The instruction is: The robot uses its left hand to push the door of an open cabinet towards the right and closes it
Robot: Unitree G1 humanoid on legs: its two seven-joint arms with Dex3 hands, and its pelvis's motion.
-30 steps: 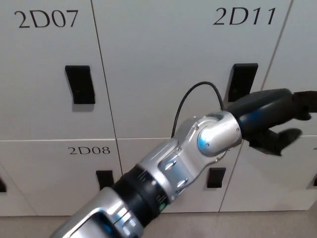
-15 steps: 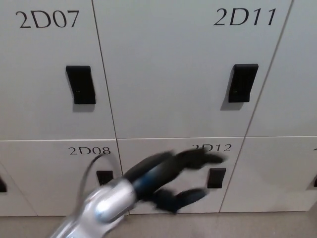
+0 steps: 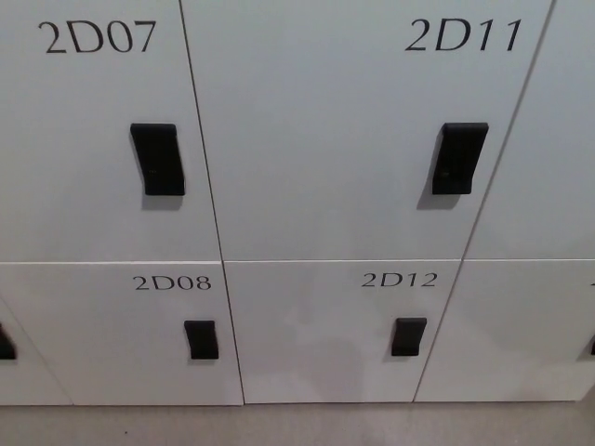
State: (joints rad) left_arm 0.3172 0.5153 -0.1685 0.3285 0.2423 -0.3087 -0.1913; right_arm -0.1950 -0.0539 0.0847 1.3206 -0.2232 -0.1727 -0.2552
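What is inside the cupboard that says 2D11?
Nothing inside shows. The 2D11 door lies flush with its neighbours, with only its black handle and number on the front. The door covers whatever is behind it, so the contents cannot be told.

The door marked 2D07 (image 3: 93, 130) is cut off by the upper and left edges of the frame, and the door 2D11 (image 3: 353, 130) is cut by the upper edge. At the left edge, in the lower part, only a piece of one black handle (image 3: 6, 342) shows. At the lower right edge another dark handle (image 3: 591, 347) is only a sliver, too small to tell its shape.
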